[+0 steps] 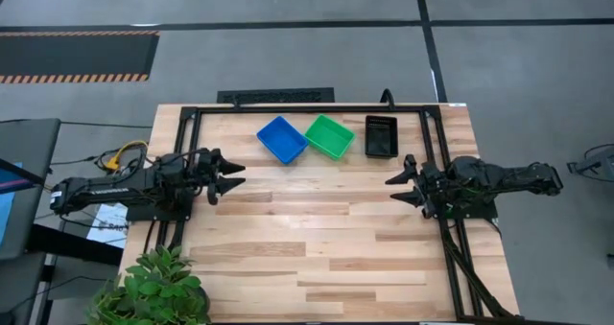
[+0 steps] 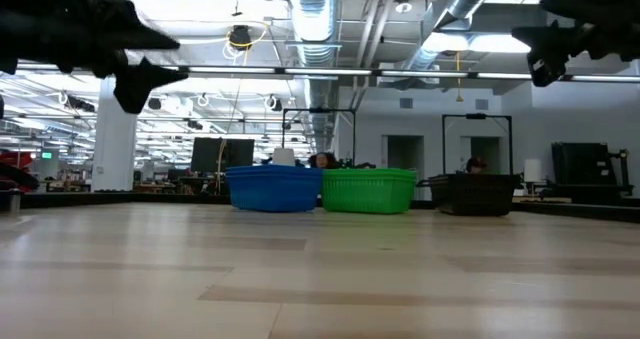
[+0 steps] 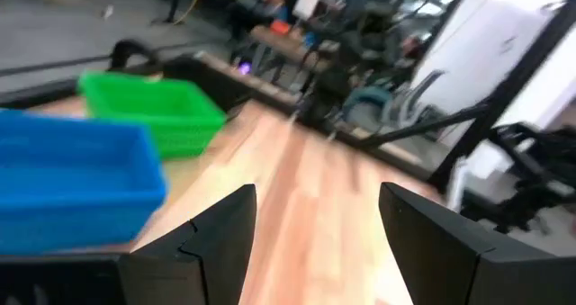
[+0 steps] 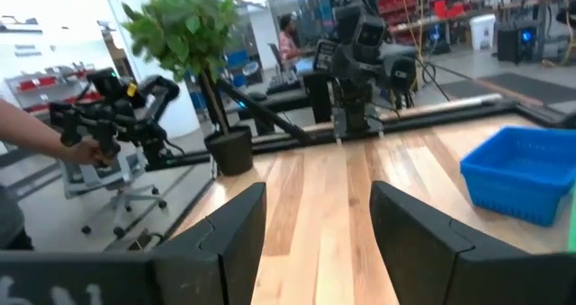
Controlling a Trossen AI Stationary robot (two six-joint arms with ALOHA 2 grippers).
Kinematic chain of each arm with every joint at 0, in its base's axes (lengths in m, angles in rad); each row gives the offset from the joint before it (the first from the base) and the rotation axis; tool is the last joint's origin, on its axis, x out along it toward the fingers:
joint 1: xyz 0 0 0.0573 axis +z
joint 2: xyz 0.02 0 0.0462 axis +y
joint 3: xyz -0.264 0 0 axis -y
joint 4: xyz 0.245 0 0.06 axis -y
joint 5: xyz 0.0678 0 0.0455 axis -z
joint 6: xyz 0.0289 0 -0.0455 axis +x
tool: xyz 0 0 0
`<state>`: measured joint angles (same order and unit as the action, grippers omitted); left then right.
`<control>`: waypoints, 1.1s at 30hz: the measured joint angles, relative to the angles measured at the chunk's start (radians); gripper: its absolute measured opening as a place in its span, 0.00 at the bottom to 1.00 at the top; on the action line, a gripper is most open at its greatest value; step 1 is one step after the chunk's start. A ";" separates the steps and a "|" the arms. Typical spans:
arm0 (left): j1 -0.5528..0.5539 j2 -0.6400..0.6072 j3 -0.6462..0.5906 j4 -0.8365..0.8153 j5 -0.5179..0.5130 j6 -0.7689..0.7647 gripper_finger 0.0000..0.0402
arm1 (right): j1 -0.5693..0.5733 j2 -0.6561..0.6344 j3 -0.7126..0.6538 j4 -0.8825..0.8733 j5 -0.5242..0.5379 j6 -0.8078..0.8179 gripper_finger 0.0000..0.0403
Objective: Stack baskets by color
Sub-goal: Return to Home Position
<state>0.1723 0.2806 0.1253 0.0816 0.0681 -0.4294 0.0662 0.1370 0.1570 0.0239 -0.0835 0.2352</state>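
Observation:
Three baskets stand in a row on the wooden table's far part: a blue one [image 1: 282, 138], a green one [image 1: 329, 135] and a black one [image 1: 381, 136], each resting on its bottom. In the low view the blue basket [image 2: 274, 188], the green basket [image 2: 369, 190] and the black basket [image 2: 476, 193] stand side by side. My left gripper [image 1: 237, 174] hovers at the table's left side, open, pointing level toward the right. My right gripper [image 1: 394, 188] hovers at the right side, open, pointing level toward the left. Both hold nothing.
A potted green plant [image 1: 158, 290] stands at the table's near left corner. A black frame [image 1: 307, 107] runs along the table's far edge and down both sides. Bare wood lies between the two grippers and toward the near edge.

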 joint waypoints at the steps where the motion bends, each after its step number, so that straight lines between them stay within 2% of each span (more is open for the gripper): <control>1: -0.010 0.000 0.000 0.028 0.003 -0.002 0.56 | 0.000 0.000 0.000 0.013 -0.003 0.000 0.55; 5: -0.081 -0.001 0.000 0.109 0.001 0.038 0.56 | 0.003 0.000 0.000 0.056 -0.008 -0.024 0.55; 10: -0.194 -0.041 0.000 0.145 -0.100 0.075 0.56 | 0.022 -0.001 0.000 0.147 -0.008 -0.059 0.55; 13: -0.239 -0.112 0.000 0.098 -0.221 0.109 0.56 | 0.030 -0.003 0.000 0.199 -0.008 -0.090 0.55; 16: -0.263 -0.211 0.000 0.074 -0.287 0.162 0.56 | 0.019 -0.012 0.000 0.240 -0.008 -0.113 0.55; 18: -0.268 -0.278 0.002 0.044 -0.293 0.189 0.56 | 0.005 -0.029 0.002 0.229 -0.008 -0.123 0.55; 25: -0.271 -0.267 -0.031 -0.038 -0.290 0.129 0.56 | -0.050 -0.136 -0.001 0.042 -0.012 -0.116 0.55; 28: -0.270 -0.277 -0.083 0.005 -0.286 0.107 0.56 | -0.063 -0.135 -0.035 0.054 -0.052 -0.095 0.55; 31: -0.270 -0.277 -0.114 0.061 -0.283 0.095 0.56 | -0.063 -0.134 -0.136 0.173 -0.056 -0.025 0.55; 33: -0.270 -0.275 -0.114 0.065 -0.278 0.095 0.56 | -0.062 -0.131 -0.147 0.157 -0.046 0.005 0.55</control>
<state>-0.0978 0.0058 0.0118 0.1461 -0.2097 -0.3349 0.0040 0.0057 0.0097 0.1810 -0.1297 0.2403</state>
